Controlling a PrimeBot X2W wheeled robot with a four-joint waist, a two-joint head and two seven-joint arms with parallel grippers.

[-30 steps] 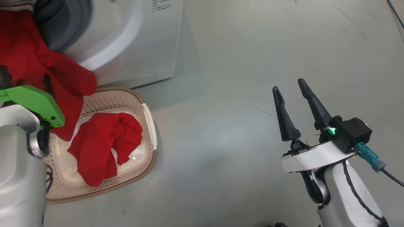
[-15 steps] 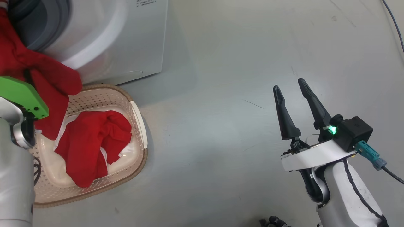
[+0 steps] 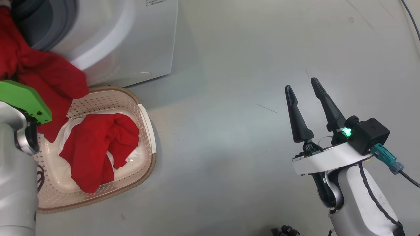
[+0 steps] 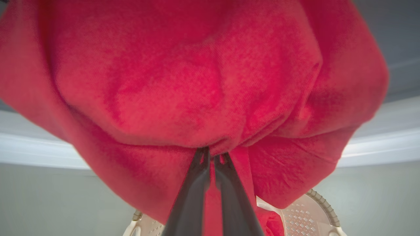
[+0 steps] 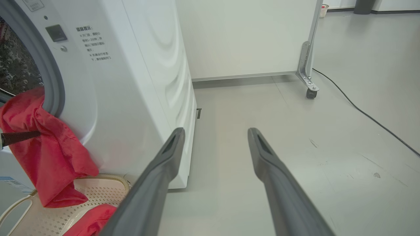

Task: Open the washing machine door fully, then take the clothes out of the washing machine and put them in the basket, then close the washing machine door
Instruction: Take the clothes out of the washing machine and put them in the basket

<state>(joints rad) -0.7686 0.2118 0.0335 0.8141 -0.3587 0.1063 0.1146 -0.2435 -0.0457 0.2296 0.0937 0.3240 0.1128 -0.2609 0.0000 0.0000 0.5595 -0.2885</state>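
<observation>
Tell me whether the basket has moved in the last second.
No. The basket keeps its place below the lower corner of the washing machine; the camera shifted, not the basket.

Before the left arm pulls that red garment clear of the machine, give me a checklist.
1. Left fingers shut on the hanging red garment: ok.
2. Basket under the garment: ok.
3. Garment free of the washing machine: not ok, its top drapes from the mouth.
4. Right fingers open, away from the basket: ok.
5. Nothing else left inside the washing machine: cannot tell.
</observation>
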